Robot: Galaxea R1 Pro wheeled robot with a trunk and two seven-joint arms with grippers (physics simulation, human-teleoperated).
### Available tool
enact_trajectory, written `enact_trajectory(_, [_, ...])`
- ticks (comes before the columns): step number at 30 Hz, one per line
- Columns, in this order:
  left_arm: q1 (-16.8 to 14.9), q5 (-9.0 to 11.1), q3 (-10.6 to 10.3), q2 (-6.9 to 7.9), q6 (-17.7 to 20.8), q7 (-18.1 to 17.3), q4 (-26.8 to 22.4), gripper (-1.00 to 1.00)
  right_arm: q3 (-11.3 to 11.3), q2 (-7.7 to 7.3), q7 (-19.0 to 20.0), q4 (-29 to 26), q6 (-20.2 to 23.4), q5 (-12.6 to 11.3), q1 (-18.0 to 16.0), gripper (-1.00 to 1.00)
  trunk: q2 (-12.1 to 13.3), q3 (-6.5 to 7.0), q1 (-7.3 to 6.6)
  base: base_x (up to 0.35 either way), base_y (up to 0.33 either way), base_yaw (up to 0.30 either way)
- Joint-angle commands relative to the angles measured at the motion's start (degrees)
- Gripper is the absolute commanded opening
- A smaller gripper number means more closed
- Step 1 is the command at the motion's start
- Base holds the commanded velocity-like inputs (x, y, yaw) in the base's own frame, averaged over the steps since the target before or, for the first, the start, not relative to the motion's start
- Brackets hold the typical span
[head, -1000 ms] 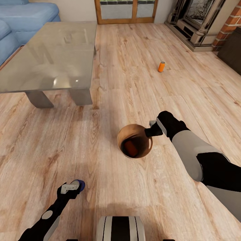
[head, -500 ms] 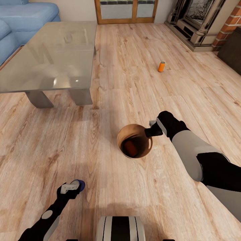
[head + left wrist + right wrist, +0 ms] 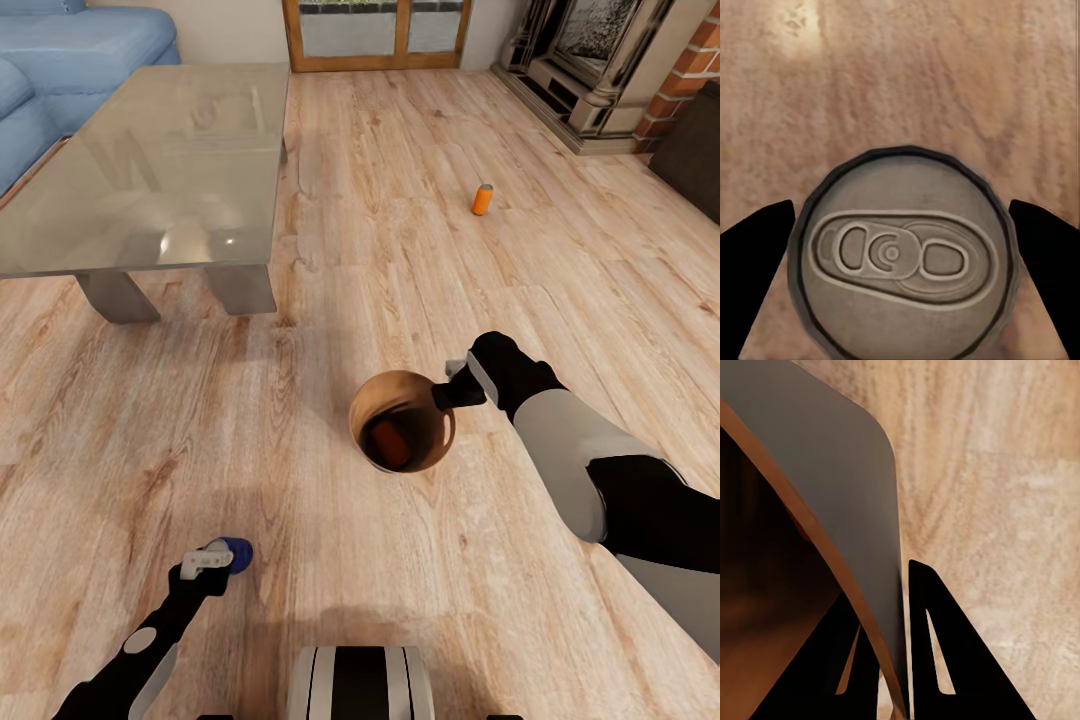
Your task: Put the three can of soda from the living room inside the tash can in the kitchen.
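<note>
Head view, right gripper (image 3: 452, 385) clamped on rim of wooden trash can (image 3: 402, 421), orange soda can (image 3: 390, 443) inside, left gripper (image 3: 222, 556) holding blue soda can (image 3: 236, 551) above plank floor (image 3: 400, 250), second orange can (image 3: 483, 199) near fireplace (image 3: 600, 60), glass table (image 3: 150, 170) far left.

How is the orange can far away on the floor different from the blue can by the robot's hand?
The orange can is orange; the blue can is blue. The orange can stands alone on the floor near the fireplace, while the blue can sits between the left gripper fingers, close to the robot. Both are small drink cans.
</note>
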Motion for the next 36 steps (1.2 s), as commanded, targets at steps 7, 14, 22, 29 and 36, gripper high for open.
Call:
enact_trajectory(7, [0.01, -0.07, 0.06, -0.05, 0.09, 0.17, 0.09, -1.00, -0.17, 0.07, 0.15, -0.02, 0.15, -1.58, 0.01, -1.00, 0.01, 0.22, -0.03, 0.000, 0.000, 0.000])
enact_trajectory(14, [-0.07, -0.01, -0.01, 0.02, 2.46, 0.10, 1.73, -1.00, -0.16, 0.07, 0.15, -0.03, 0.15, -1.59, 0.04, -1.00, 0.11, 1.77, -0.21, 0.000, 0.000, 0.000])
enact_trajectory(22, [-0.08, 0.10, -0.06, 0.09, 3.14, 0.08, 2.03, -1.00, -0.11, -0.01, 0.15, -0.01, 0.15, -1.65, 0.04, -1.00, 0.21, 3.55, -0.41, 0.000, 0.000, 0.000])
enact_trajectory(29, [-0.08, 0.11, -0.03, 0.14, 3.19, 0.04, 1.96, -1.00, 0.01, -0.07, 0.19, -0.01, 0.15, -1.61, 0.20, -1.00, 3.01, 4.80, -1.95, 0.000, 0.000, 0.000])
enact_trajectory(36, [-0.08, 0.33, 0.10, 0.18, 4.31, -0.15, -0.16, -1.00, 0.10, -0.13, 0.23, 0.01, 0.15, -1.65, 0.41, -1.00, 5.82, 6.06, -3.49, 0.000, 0.000, 0.000])
